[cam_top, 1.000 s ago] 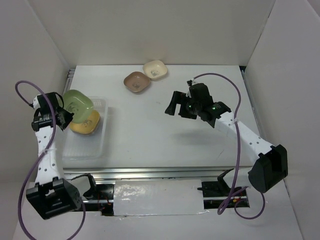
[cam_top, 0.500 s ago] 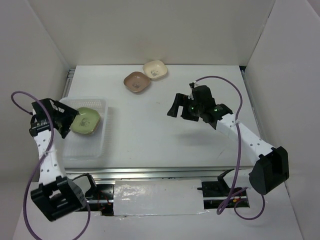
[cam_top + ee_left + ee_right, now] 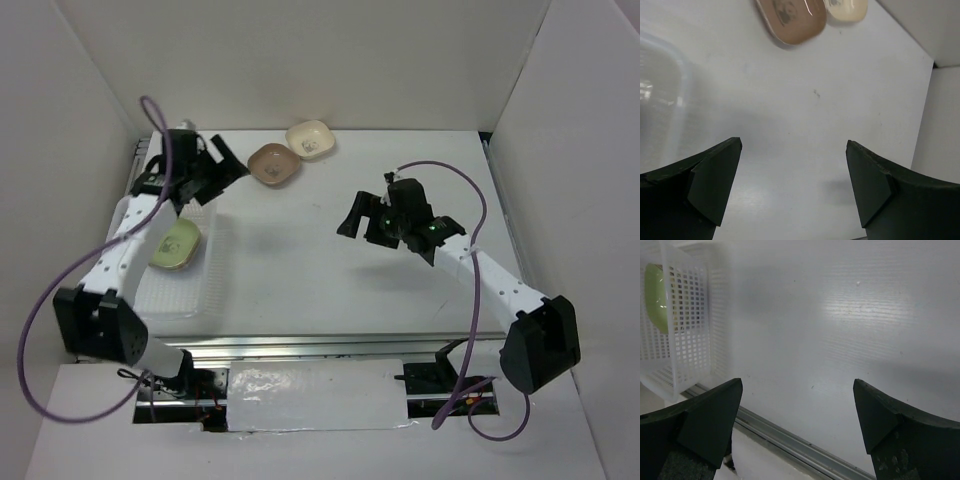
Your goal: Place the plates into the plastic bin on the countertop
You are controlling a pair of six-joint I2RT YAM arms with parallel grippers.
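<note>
top external view:
- plastic bin (image 3: 172, 292) sits on the countertop (image 3: 300, 265) along its left edge.
- one green plate (image 3: 175, 243) lies flat inside the bin, in the far half. whether another plate lies under it cannot be told.
- brown plate (image 3: 274, 164) and cream plate (image 3: 310, 140) sit on the bare countertop near the far edge, left of centre. they lie side by side and seem to touch at one corner. both are outside the bin.
- left gripper (image 3: 220, 172) hangs over the far-left corner area, above the bin's far end, pointing toward the brown plate. jaws spread wide, nothing between them.
- right gripper (image 3: 346, 218) hangs over the middle of the countertop, right of centre, well apart from every plate. jaws spread wide, empty.

left wrist view: bare countertop between the fingers (image 3: 710, 182). brown plate (image 3: 792, 17) and cream plate (image 3: 845, 7) are at the top edge, and a bin corner (image 3: 665, 75) is at left.

right wrist view: bin wall (image 3: 687, 340) at left, with the green plate (image 3: 655, 295) seen through its grid.
</note>
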